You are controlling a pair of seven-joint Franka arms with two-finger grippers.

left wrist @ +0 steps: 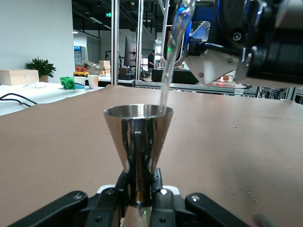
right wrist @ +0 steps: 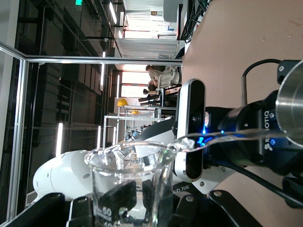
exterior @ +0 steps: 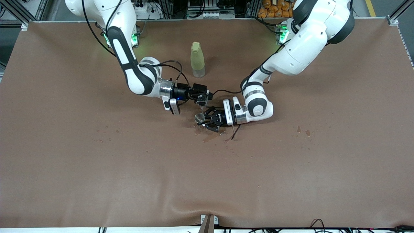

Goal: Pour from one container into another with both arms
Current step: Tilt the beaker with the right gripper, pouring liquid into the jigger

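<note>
My right gripper (exterior: 201, 101) is shut on the tiny clear glass cup (exterior: 201, 103), tipped on its side above the metal hourglass cup (exterior: 199, 119). In the right wrist view the glass cup (right wrist: 130, 182) fills the lower frame and a thin stream of water runs from its lip toward the metal cup's rim (right wrist: 289, 109). My left gripper (exterior: 207, 121) is shut on the metal cup's narrow waist. The left wrist view shows the metal cup (left wrist: 138, 142) upright between my fingers, with the water stream (left wrist: 168, 82) falling into its rim.
A tall yellow-green bottle (exterior: 197, 59) stands on the brown table cover (exterior: 97, 168), toward the robots' bases from the grippers. Wet spots (exterior: 207, 137) darken the cover beneath the metal cup, and small drops (exterior: 302, 130) lie toward the left arm's end.
</note>
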